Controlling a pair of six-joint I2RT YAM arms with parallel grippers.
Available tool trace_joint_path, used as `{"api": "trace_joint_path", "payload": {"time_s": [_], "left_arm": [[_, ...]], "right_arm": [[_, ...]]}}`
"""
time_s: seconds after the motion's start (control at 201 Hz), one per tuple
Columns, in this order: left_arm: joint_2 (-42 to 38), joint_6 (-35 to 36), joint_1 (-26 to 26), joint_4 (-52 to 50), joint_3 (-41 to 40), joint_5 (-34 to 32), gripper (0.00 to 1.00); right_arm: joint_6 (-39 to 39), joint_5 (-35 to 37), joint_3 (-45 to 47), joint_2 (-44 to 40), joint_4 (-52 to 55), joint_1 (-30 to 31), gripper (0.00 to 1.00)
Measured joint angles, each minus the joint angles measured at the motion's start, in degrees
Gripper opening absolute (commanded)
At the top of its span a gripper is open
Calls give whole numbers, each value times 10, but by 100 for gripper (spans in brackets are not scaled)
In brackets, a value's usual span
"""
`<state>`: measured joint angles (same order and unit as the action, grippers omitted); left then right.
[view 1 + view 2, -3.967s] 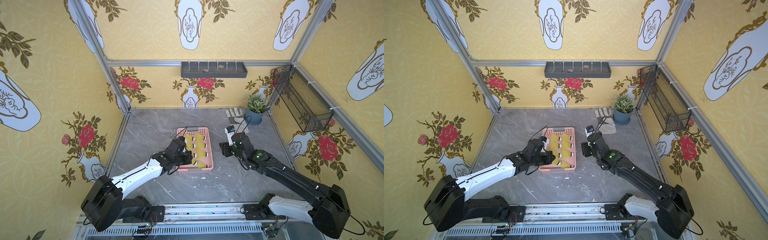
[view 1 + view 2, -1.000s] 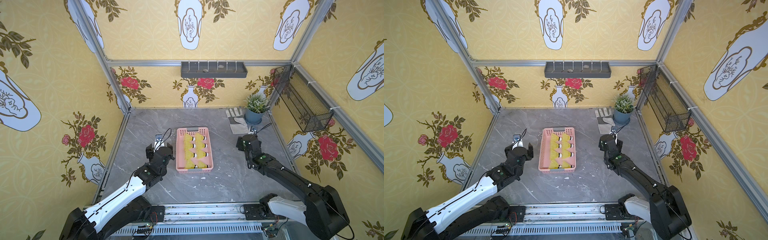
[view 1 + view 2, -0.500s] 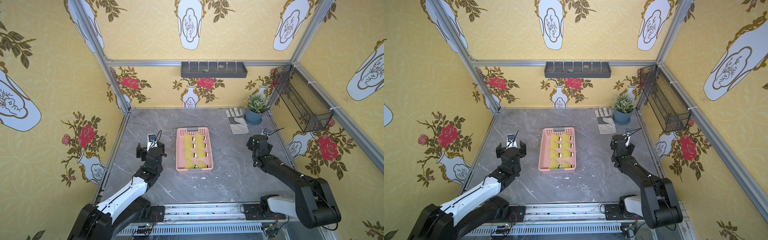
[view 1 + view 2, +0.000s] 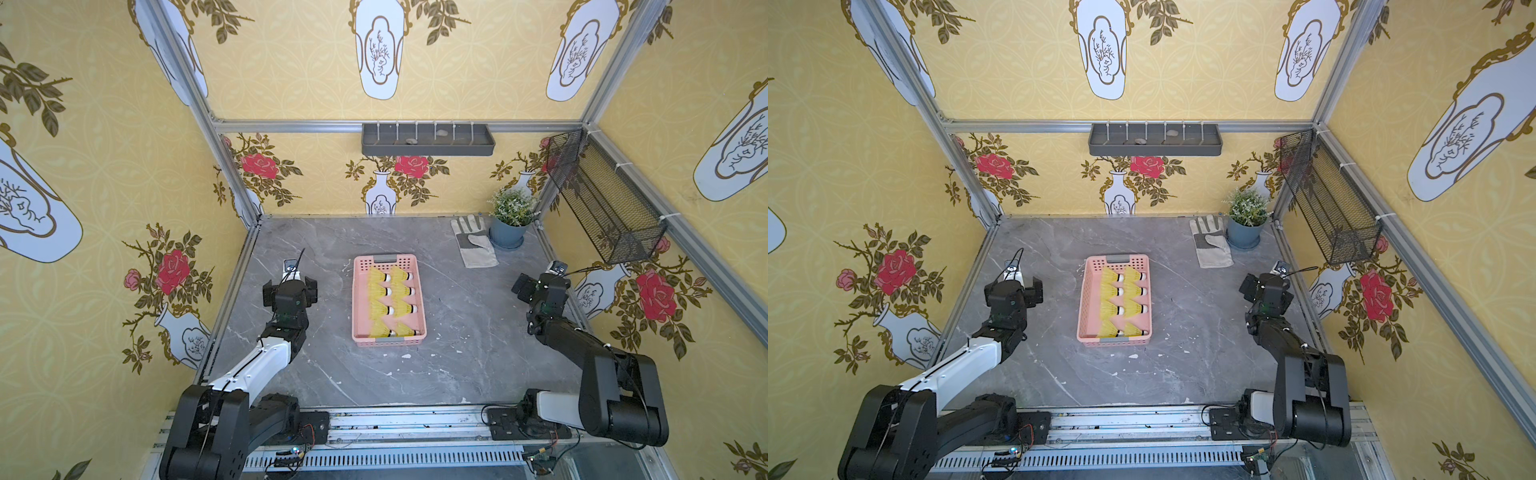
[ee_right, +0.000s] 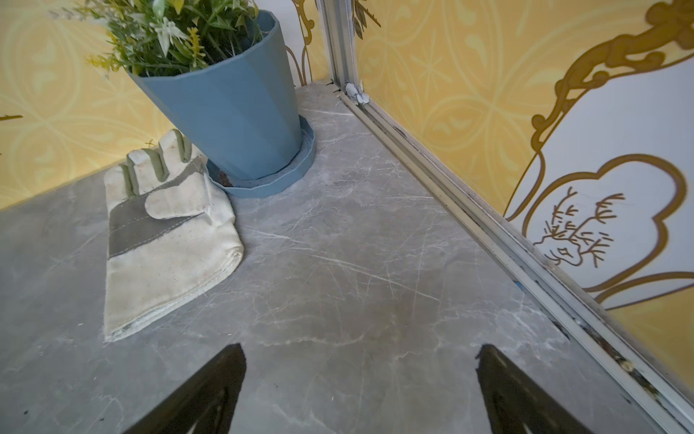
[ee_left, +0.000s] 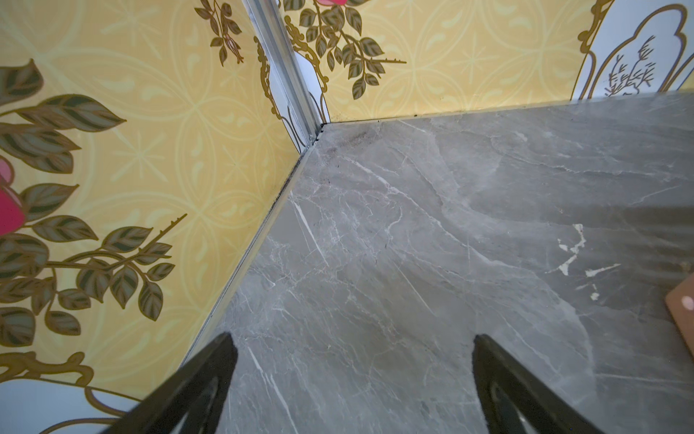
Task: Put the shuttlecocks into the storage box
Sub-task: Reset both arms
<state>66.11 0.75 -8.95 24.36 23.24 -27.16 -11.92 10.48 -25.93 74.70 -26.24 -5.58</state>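
We see the storage box (image 4: 355, 307) lying in the middle of the grey tabletop (image 4: 457, 353). All eight shuttlecocks (image 4: 390, 305) lie inside it in two columns of four, white tips toward the box's right side. Our left hand (image 6: 353, 345) hangs well to the left of the box, jaws spread wide and empty over bare marble. Our right hand (image 5: 360, 351) sits well to the box's right, likewise wide open and holding nothing, facing a work glove (image 5: 161, 240) and a blue plant pot (image 5: 233, 112).

No legible txt or labels
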Motion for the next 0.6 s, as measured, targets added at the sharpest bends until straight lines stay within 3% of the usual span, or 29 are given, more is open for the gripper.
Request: {"api": "trace_joint_path", "payload": {"time_s": [0.428, 0.598], "left_arm": [[5, -26, 110, 38, -34, 141, 100], [6, -27, 120, 96, -78, 189, 100]], "right_arm": [[15, -91, 9, 22, -13, -35, 98], [20, -130, 31, 26, -39, -50, 98]]}}
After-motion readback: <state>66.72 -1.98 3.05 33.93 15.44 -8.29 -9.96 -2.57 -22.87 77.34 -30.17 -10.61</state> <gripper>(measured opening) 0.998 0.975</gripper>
